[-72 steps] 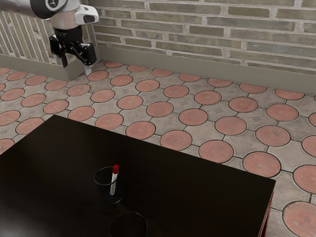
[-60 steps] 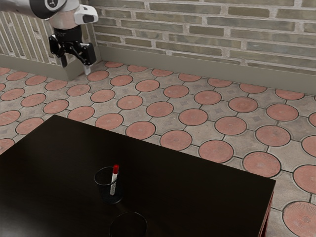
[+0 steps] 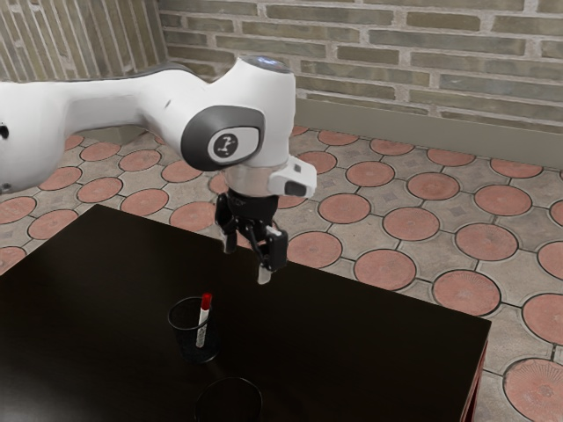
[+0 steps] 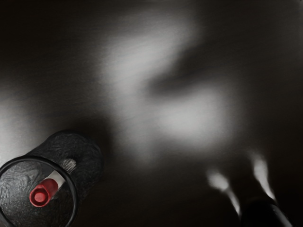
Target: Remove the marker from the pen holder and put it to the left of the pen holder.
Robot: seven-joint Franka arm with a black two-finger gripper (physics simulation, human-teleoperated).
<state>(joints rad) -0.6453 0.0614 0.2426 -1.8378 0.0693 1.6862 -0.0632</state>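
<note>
Over table [image 3: 352, 343], exterior view: gripper [image 3: 247, 259] empty, jaws apart; marker [image 3: 203, 325] leaning in pen holder [image 3: 186, 341]. Wrist view: red cap [image 4: 40, 196] up, within rim [image 4: 75, 198]. Probably approach step; next: center over cap, descend, grip.

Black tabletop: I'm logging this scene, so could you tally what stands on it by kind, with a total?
Markers: 1, the red-capped marker
Round-rimmed holders: 2, the marker's holder and the cut-off holder
Total: 3
</note>
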